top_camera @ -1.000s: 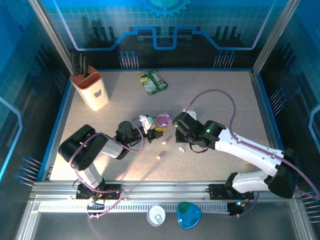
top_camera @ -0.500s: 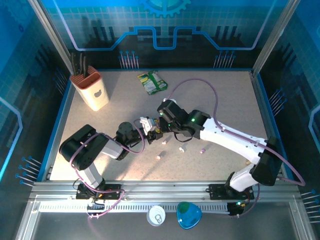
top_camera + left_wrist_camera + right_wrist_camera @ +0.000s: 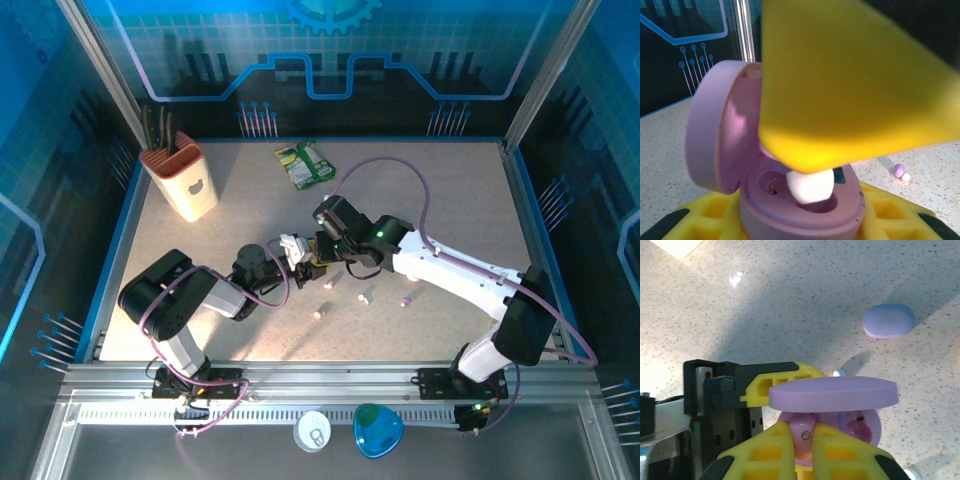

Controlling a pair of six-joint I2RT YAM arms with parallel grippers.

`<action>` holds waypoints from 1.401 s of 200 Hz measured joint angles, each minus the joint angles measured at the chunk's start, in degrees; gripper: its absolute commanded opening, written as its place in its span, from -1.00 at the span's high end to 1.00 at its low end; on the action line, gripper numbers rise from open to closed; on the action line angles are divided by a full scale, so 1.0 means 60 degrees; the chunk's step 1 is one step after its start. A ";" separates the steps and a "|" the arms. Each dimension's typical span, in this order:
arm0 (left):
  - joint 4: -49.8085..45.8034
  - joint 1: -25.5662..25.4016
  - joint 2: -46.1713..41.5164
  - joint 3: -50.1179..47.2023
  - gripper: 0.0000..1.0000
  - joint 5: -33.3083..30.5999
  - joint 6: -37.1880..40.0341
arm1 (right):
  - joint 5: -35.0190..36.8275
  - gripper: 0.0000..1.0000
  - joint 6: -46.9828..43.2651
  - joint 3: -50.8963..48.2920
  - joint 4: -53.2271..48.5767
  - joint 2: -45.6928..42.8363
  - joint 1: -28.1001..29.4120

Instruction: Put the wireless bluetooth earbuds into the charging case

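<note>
Over the last second the right arm swung left from beside the case to directly above it. Its right tool (image 3: 807,432) now sits fingers together, clamped on a pale earbud (image 3: 810,186) and pushing it down at the near socket of the purple charging case (image 3: 730,145). The left tool (image 3: 800,215) has not moved. It is closed partway around the case base and holds it upright well above the table (image 3: 450,200) with the lid hinged open. In the left wrist view the bud's rounded end is at the socket mouth but looks not fully sunk, and how far in it is can't be told from here. The other socket is still empty. So the approach is done and the insert step is under way; if this bud seats, this case would still need one more. Several loose earbuds (image 3: 363,298) lie on the table just in front of the tools, so there looks to be more work left after this one.
</note>
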 measured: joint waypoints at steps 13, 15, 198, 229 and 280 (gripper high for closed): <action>0.0000 0.0000 0.0000 0.0000 0.31 -0.0004 0.0000 | -0.0069 0.74 0.0000 -0.0029 0.0102 0.0000 0.0000; 0.0000 0.0000 0.0000 0.0000 0.31 -0.0004 0.0000 | -0.0076 0.74 0.0000 -0.0036 0.0117 0.0000 0.0000; -0.0062 -0.0018 -0.0022 -0.0062 0.31 -0.0004 -0.0004 | -0.0444 0.34 -0.0058 -0.0463 0.0419 0.0018 -0.0109; -0.0062 -0.0015 -0.0062 -0.0062 0.30 -0.0011 -0.0004 | -0.0426 0.15 -0.0091 -0.0568 0.0448 -0.0106 -0.0109; -0.0058 -0.0015 -0.0076 -0.0106 0.30 -0.0036 -0.0004 | -0.0029 -0.02 -0.0146 -0.1872 0.0554 -0.1993 -0.0255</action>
